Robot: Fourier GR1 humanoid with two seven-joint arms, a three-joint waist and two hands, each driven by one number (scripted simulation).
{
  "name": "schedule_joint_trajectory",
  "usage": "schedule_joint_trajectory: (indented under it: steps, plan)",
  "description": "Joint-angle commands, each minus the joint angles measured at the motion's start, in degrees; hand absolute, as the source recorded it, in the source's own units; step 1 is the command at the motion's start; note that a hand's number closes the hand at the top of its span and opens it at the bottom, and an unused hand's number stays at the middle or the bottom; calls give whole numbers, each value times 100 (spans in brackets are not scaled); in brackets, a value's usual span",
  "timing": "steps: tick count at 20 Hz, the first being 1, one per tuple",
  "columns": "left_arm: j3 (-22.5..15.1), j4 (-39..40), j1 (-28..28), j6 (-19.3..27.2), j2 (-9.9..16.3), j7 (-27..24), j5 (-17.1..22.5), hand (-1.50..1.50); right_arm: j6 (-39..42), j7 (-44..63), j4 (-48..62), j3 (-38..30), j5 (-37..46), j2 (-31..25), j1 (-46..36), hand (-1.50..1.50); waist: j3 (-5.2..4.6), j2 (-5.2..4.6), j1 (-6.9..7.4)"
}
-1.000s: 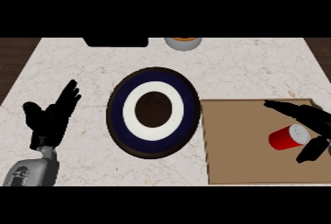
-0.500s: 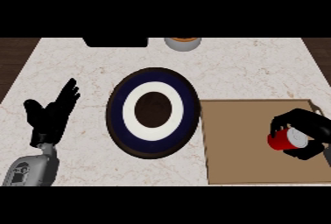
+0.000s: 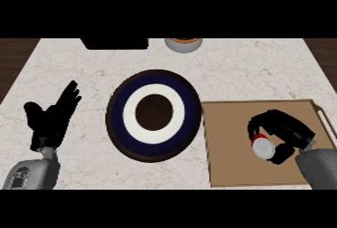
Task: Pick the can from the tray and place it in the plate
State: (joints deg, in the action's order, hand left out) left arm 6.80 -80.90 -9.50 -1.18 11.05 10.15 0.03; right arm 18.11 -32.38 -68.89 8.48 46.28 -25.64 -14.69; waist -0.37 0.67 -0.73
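Right hand (image 3: pixel 281 130) curls around a can (image 3: pixel 264 147) on the tray (image 3: pixel 230 156), at three o'clock from the plate (image 3: pixel 153 115); left hand (image 3: pixel 51 116) rests open.

Right hand (image 3: pixel 281 133) curled — left hand (image 3: pixel 51 116) open.

- The counter (image 3: pixel 263 71) looks like pale marble, smooth, with faint brownish veins running through it.
- Beyond its left and right edges lies a dark wood-grain floor (image 3: pixel 13 49).
- The tray (image 3: pixel 230 147) at the right has a flat, matt tan surface, like cardboard or unvarnished wood (which of the two cannot be told).
- The plate (image 3: pixel 154 115) looks like glazed ceramic: dark navy rim, white ring, dark brown centre, all smooth.
- The can (image 3: pixel 263 146) shows a pale metallic-looking end and a red side.
- Both hands, the left hand (image 3: pixel 49 118) and the right hand (image 3: pixel 283 129), are matt black.
- The forearms (image 3: pixel 30 174) are smooth grey.
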Motion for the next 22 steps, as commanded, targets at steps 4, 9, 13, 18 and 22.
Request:
schedule_joint_trajectory:
  steps: [4, 9, 13, 18, 22]
  plan:
    - [-180, 38, -148, -131, -80, 72, 9, 0, -493, 1699, -932, 1400, 151, 2493, -416, 150, 10, 45, 365]
    - [-214, 111, -106, 31, -185, 67, -95, 0, -1911, 3146, -1966, 1867, -180, 2543, -512, 150, 31, 106, 186]
    - [-94, 124, -59, -1, -66, 22, -58, 0, -3037, 4607, -2538, 2382, 178, 2556, -636, 150, 19, 97, 179]
    - [-130, 172, -172, -27, -62, 20, -83, 0, -3953, 6829, -2919, 3309, 397, 2562, -954, 150, 20, 21, 208]
    - [-249, 54, -96, 130, -219, 6, -201, 0, -4532, 8558, -2729, 3836, 577, 2563, -1851, 150, 26, -27, 266]
